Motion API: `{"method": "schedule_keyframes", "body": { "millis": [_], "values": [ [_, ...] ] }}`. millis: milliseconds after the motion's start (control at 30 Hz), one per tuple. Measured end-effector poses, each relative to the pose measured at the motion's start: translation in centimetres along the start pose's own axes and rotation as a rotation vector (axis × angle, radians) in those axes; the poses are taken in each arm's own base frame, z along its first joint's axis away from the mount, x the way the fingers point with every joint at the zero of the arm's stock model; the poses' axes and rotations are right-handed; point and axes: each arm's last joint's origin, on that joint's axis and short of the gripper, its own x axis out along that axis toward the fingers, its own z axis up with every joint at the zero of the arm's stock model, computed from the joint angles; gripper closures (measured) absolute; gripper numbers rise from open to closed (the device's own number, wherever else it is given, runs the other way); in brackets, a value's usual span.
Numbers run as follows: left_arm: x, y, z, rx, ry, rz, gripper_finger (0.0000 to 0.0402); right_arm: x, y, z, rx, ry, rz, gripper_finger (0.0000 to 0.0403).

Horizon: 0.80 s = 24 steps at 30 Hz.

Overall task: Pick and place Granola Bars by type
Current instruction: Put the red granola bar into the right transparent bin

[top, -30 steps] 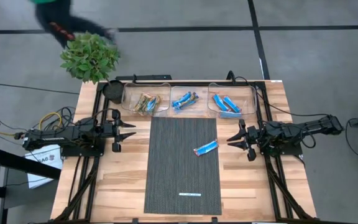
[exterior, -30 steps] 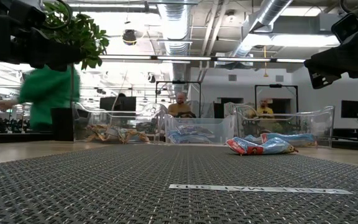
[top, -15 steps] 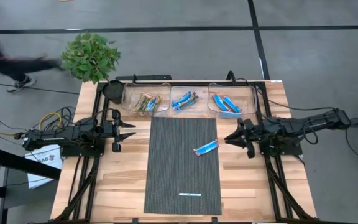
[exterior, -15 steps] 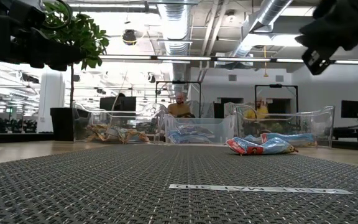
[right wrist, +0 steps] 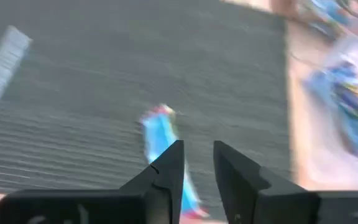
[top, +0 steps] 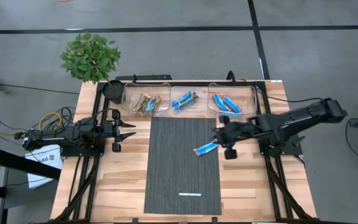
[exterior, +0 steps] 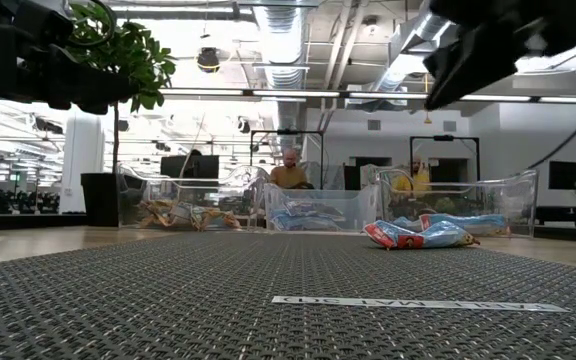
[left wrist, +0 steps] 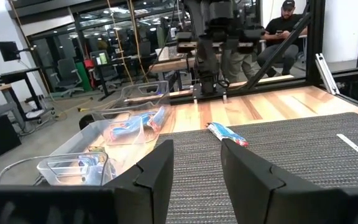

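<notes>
One granola bar (top: 206,148), blue with an orange end, lies loose on my dark woven mat (top: 182,180), near the mat's right edge and about a third of the way down from its far end. My right gripper (top: 219,138) hangs above the table just beside that bar, at the mat's right edge, reaching in from the right side. In the right wrist view its fingers (right wrist: 166,171) stand a narrow gap apart with nothing between them, and the bar (right wrist: 160,134) shows on the mat beyond them; I have hold of nothing.

My left gripper (top: 129,130) waits over the bare wood to the left of the mat, fingers (left wrist: 157,168) parted and empty.

At the far edge of the table I see three clear bins in a row. The left bin (top: 146,99) has tan bars, the middle bin (top: 186,98) blue-and-orange ones, the right bin (top: 232,101) bright blue ones. A thin white strip (top: 189,194) lies near the mat's near end. A potted plant (top: 90,57) stands at the table's far left corner.
</notes>
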Motion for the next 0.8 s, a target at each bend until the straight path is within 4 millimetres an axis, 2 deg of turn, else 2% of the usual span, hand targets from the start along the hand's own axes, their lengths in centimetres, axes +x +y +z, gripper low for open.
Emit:
{"method": "schedule_keyframes", "body": {
  "millis": [200,433,600,800],
  "values": [
    [0.0,0.0,0.0,0.000,0.000,0.000,0.0274,2.5,-0.9,1.7,-0.111,0.279,-0.118,0.0275],
    [0.0,0.0,0.0,0.011,0.000,0.000,0.0274,6.1,-0.6,2.6,-0.162,0.395,-0.090,0.0212],
    [0.0,0.0,0.0,-0.002,0.001,0.000,0.0274,7.7,-0.1,2.0,-0.167,0.441,0.024,0.0195],
    [0.0,0.0,0.0,0.006,0.001,0.000,0.0274,9.8,0.6,1.1,-0.183,0.512,0.125,0.0198]
  ]
}}
